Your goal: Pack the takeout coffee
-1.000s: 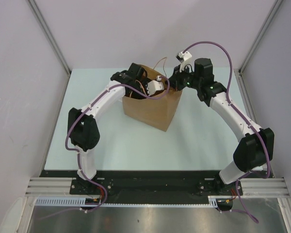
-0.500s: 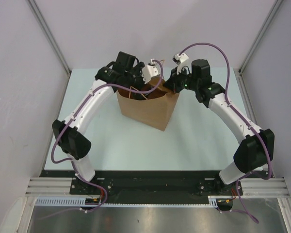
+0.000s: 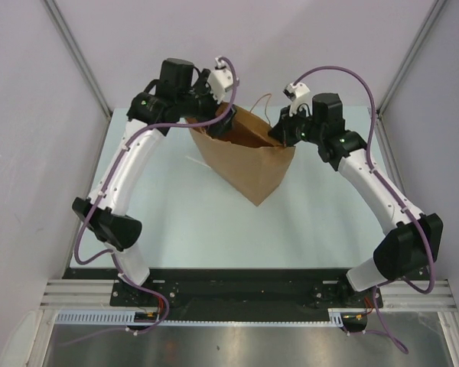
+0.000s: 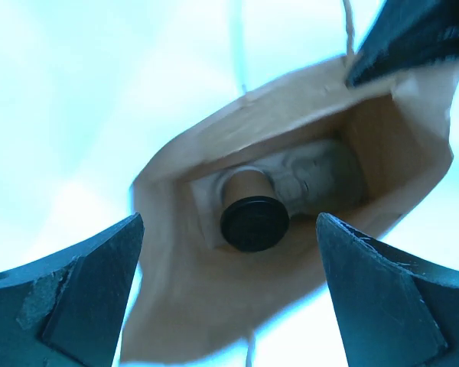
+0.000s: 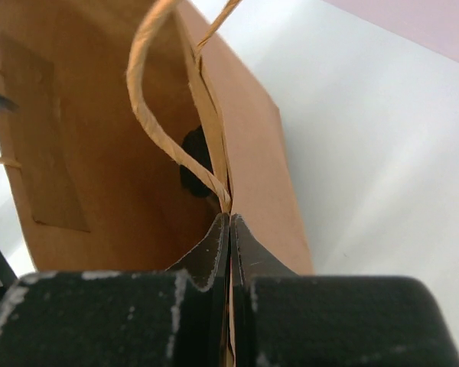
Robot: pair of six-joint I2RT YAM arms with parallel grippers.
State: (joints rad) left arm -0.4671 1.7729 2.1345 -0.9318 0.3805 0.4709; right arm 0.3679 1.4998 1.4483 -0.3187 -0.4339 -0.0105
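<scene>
The takeout coffee (image 4: 254, 222), a tan paper cup with a black lid, stands inside the brown paper bag (image 3: 251, 167) in a pulp carrier (image 4: 321, 177). My left gripper (image 4: 229, 229) is open and empty above the bag's mouth, looking down at the cup. From above, the left gripper (image 3: 223, 122) hangs over the bag's far left rim. My right gripper (image 5: 230, 219) is shut on the bag's right rim, beside a paper handle (image 5: 149, 99). It shows from above too (image 3: 279, 136). The cup's black lid (image 5: 195, 164) shows deep in the bag.
The bag leans on the pale table (image 3: 168, 222), its mouth held open between both arms. A second handle (image 3: 262, 99) sticks up at the far rim. Grey walls (image 3: 30, 115) close in the left, right and back.
My left gripper has risen out of the bag, straight up, empty. The bag has tilted and shifted a little right. The right gripper stays pinched on the rim.
</scene>
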